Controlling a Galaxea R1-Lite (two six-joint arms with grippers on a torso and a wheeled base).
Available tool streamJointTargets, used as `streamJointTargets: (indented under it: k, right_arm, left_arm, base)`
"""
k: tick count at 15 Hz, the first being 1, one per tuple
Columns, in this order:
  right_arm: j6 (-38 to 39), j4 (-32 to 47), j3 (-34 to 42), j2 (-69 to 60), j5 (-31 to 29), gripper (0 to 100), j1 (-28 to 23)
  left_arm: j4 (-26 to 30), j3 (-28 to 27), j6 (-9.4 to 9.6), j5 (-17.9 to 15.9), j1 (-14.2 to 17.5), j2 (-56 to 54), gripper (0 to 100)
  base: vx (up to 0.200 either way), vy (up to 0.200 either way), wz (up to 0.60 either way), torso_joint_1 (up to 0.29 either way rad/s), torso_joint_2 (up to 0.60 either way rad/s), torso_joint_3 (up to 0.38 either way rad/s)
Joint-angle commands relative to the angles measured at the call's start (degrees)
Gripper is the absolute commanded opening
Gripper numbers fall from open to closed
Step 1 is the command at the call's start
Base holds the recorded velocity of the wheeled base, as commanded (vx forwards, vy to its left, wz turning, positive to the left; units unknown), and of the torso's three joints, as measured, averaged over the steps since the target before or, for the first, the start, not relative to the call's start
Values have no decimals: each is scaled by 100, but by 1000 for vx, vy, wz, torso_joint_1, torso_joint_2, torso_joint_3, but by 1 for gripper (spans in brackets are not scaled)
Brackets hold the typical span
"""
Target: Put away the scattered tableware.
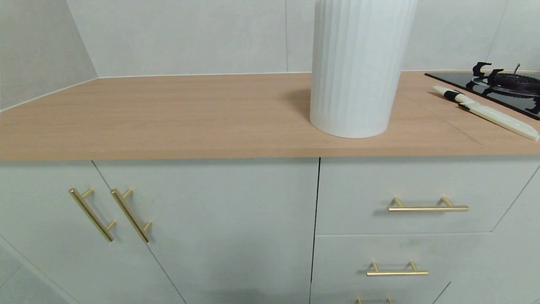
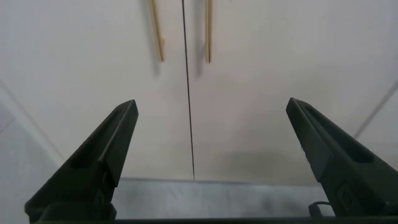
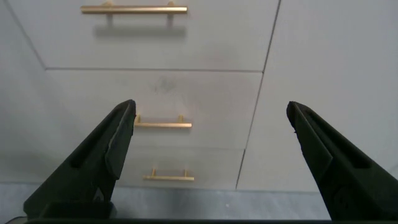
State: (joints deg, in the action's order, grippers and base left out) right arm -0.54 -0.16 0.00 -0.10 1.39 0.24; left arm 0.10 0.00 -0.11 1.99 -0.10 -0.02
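Observation:
A pale knife with a black band lies on the wooden counter at the far right, beside the hob. A tall white ribbed container stands on the counter right of centre. My left gripper is open, low in front of the two cabinet doors with gold handles. My right gripper is open too, held before the drawer fronts, nothing between its fingers.
A black hob with a burner sits at the counter's far right. Below the counter are doors with slanting gold handles on the left and drawers with horizontal gold handles on the right. Grey walls close the back and left.

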Motion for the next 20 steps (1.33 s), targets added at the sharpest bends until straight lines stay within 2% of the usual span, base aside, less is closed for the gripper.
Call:
streamJointTargets:
  k: [1, 7, 15, 20]
  right_arm:
    - [10, -2, 0, 10, 2, 100, 11]
    - [27, -2, 0, 10, 2, 100, 2]
    - [18, -2, 0, 10, 2, 100, 2]
    - [10, -11, 0, 10, 2, 100, 2]
  left_arm:
    - [-1, 0, -7, 3, 1, 2, 100]
    - [-1, 0, -15, 3, 1, 2, 100]
    - [-1, 0, -15, 3, 1, 2, 100]
    - [-1, 0, -15, 3, 1, 2, 100]
  base:
    - [0, 0, 0, 0, 0, 0]
    - [0, 0, 0, 0, 0, 0]
    - [0, -200, 0, 1, 1, 2]
    - [0, 0, 0, 0, 0, 0]
